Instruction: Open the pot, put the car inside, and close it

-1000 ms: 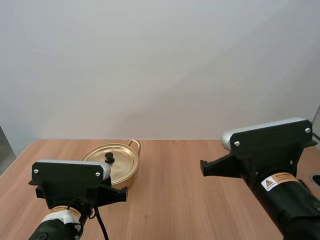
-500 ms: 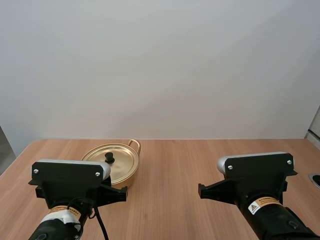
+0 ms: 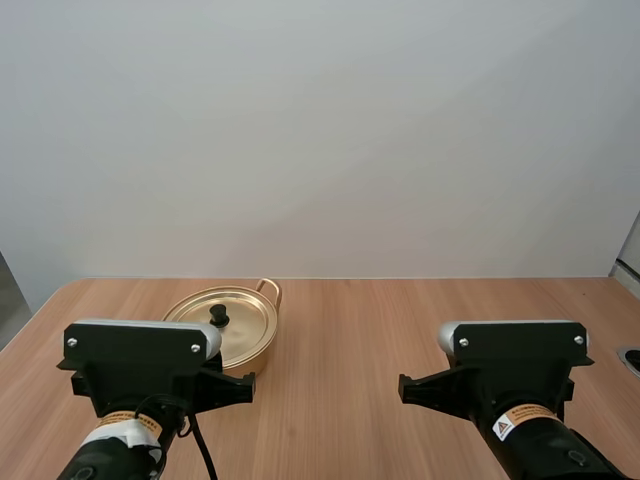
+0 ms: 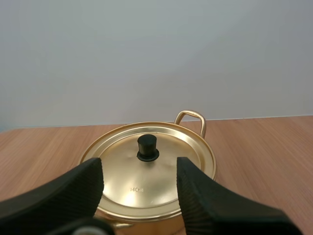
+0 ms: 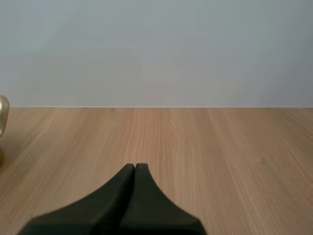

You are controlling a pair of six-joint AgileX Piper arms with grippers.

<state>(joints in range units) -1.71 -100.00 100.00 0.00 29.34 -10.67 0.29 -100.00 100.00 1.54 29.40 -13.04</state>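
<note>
Since the earlier frames the right arm has dropped; the left arm hasn't moved. Right gripper (image 5: 134, 169): fingers pressed together in one wedge, holding nothing, over bare table (image 3: 380, 340). Left gripper (image 4: 139, 183): fingers spread wide, empty, just short of the gold pot (image 3: 235, 325), lined up w/ the black knob (image 4: 147, 148). Lid (image 4: 151, 176) sits on the pot. No car visible on the table; whether it's inside can't be told w/ the lid on. So the scene fits a closed pot w/ the car either in or not. Both grippers are hidden behind their mounts in the high view.
</note>
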